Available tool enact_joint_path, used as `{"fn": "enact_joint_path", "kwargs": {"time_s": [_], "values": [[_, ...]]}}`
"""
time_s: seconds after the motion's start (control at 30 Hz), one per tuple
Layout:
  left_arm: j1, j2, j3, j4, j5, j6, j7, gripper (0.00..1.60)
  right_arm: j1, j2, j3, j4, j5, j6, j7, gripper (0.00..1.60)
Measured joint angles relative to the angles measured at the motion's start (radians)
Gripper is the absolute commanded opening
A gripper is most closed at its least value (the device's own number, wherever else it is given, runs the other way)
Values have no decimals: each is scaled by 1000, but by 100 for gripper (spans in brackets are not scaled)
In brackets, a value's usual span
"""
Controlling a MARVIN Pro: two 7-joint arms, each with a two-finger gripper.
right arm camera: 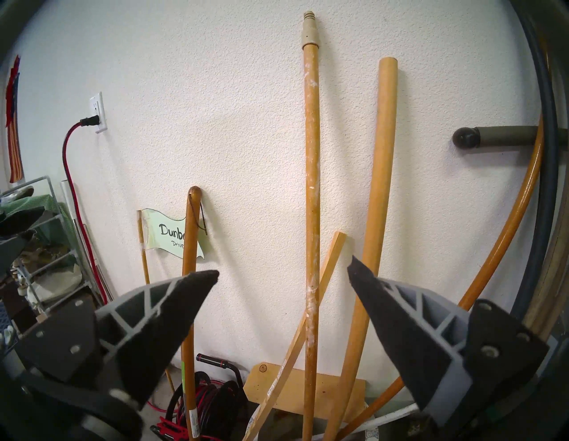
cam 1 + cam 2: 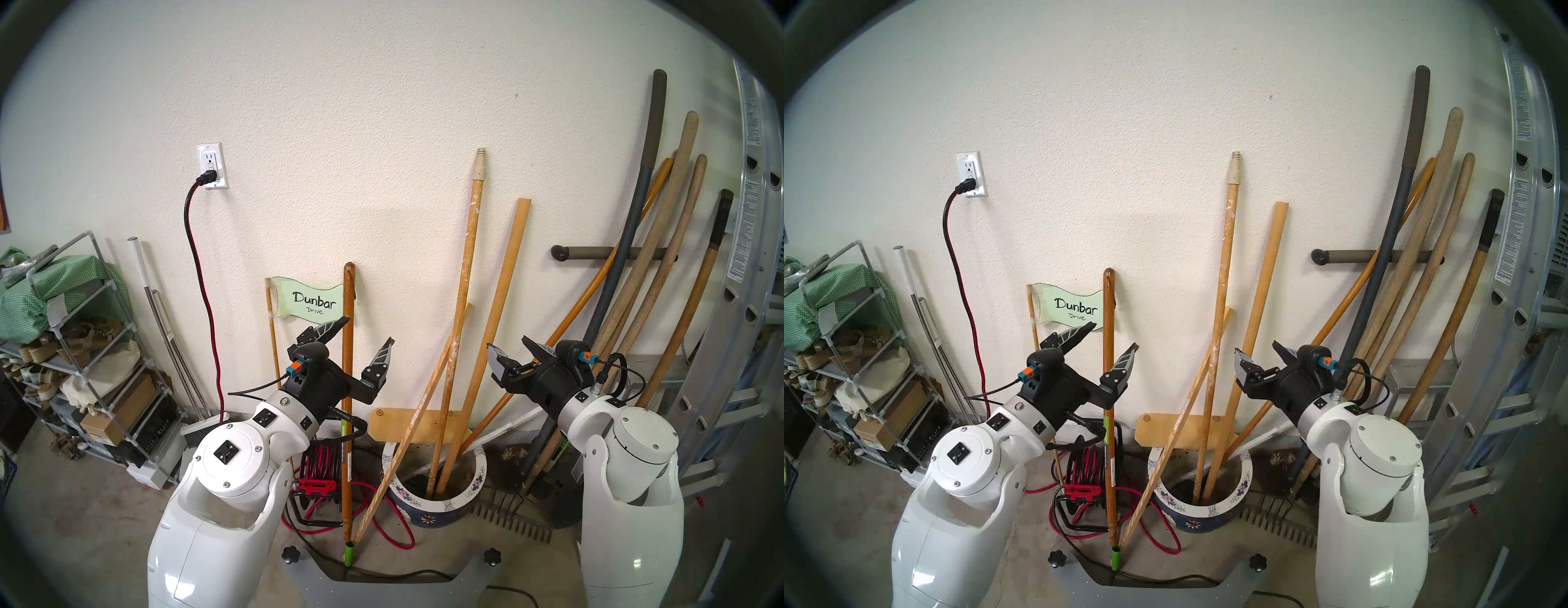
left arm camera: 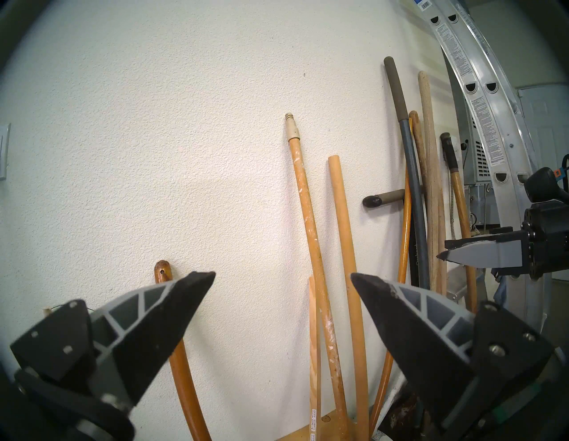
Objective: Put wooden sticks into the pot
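Both end effectors, left (image 2: 358, 339) and right (image 2: 511, 354), wide, empty. 2 sticks, flecked (image 2: 460, 305) and dowel (image 2: 500, 305), stand in pot (image 2: 428, 505) against far wall. Not done yet.

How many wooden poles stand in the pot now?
2: the paint-flecked pole and the thick dowel to its right, both inside the pot. The orange handle may also end there, hidden.

Two wooden sticks (image 2: 462, 322) stand in the blue flowered pot (image 2: 428, 505), leaning on the wall. The left gripper (image 2: 365, 333) and right gripper (image 2: 509, 346) hover above with jaws apart, empty.
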Motion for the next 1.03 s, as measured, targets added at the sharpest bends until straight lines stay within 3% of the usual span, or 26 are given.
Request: {"fn": "enact_joint_path", "kwargs": {"time_s": [1.03], "values": [[0,0,0,0,0,0,0,160,0,0,0,0,1,-1,0,160]]}}
